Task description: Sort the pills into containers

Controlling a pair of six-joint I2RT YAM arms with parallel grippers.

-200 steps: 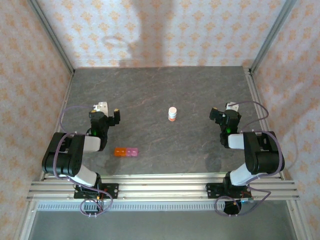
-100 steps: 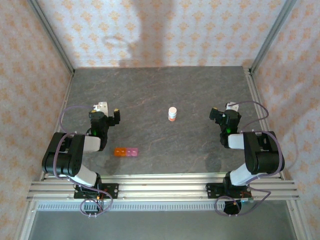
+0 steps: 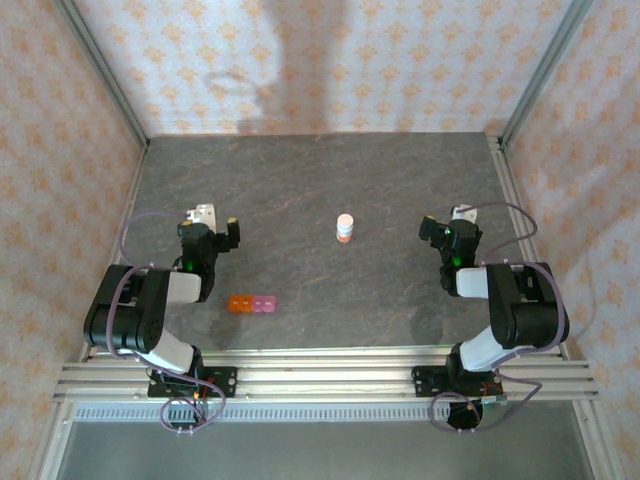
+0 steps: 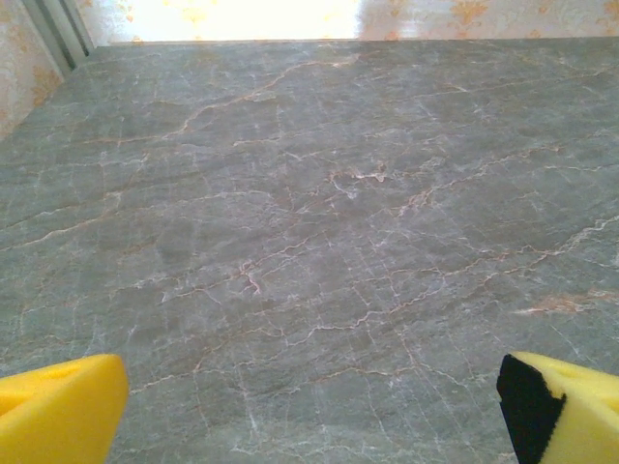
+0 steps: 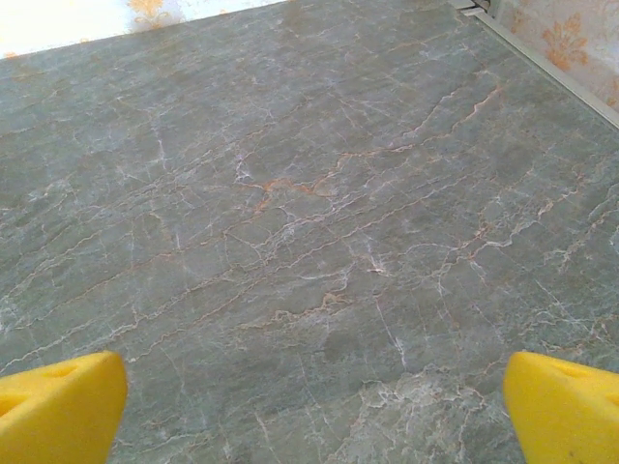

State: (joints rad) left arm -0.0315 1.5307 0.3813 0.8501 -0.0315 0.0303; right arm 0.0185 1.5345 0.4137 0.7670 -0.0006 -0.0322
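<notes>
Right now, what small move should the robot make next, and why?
Probably the open right tool should reach toward the small white cylindrical bottle with an orange band; it stands upright, untouched, nearer that arm than the left.

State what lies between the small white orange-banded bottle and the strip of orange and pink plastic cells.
Nothing: the top view shows bare grey marbled tabletop between the white orange-banded bottle and the orange-and-pink cell strip.

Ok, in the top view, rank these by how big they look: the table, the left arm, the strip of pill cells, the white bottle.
1. table
2. left arm
3. strip of pill cells
4. white bottle: close to the strip; it stands upright and farther back, so this last pair is unsure.
</notes>
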